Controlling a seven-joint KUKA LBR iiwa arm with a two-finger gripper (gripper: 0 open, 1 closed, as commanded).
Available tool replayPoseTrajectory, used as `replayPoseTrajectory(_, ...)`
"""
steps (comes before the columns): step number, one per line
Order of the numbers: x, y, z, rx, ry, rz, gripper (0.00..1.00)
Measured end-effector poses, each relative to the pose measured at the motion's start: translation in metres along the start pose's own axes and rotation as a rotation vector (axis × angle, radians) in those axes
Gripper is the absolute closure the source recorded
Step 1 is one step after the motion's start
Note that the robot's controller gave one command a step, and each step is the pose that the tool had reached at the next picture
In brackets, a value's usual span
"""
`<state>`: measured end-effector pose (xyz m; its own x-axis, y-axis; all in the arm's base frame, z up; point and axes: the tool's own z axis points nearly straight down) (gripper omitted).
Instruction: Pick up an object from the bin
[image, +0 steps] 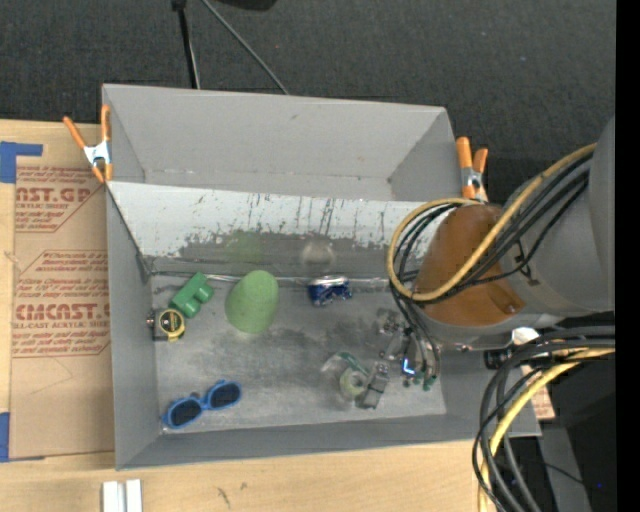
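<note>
Your tool (402, 368) sits low in the bin's (300, 140) near right corner, at the end of the arm (560, 240) that reaches in from the right under its orange cover and loops of cable. You cannot tell from this view whether the tool is apart or together, as its tip blends into a small clutter of dark bits on the floor.

The nearest thing to it is a small pale round piece (351, 383), lying on the floor just left of the tool's tip. Whether the two touch is unclear. Nothing can be seen clamped in the tool.

Further back, close to the rear wall and up-left of the tool, lies a crumpled blue scrap (328, 291). Well away on the left half you have a green egg (252, 300), a green block (190, 296) beside it, and a little yellow-and-black tape measure (169, 324) just below the block. Blue sunglasses (203, 403) lie alone near the front left corner.

The bin floor is grey metal, scuffed and dull. Its rear wall carries dark vertical streaks along the lower edge. The bin's walls slope outward. Behind it you see dark floor (400, 50).
</note>
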<state>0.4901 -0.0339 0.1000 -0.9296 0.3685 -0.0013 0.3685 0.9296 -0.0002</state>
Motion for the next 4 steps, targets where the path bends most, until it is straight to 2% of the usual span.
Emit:
replayPoseTrajectory(1,0.024,0.03,-0.007,0.0,0.003,0.179,0.0)
replayPoseTrajectory(2,0.007,-0.004,0.032,0.004,0.004,0.24,0.0)
replayPoseTrajectory(3,0.021,0.04,0.031,-0.001,0.003,0.208,0.0)
replayPoseTrajectory(4,0.02,0.038,0.03,0.0,0.001,0.211,1.0)
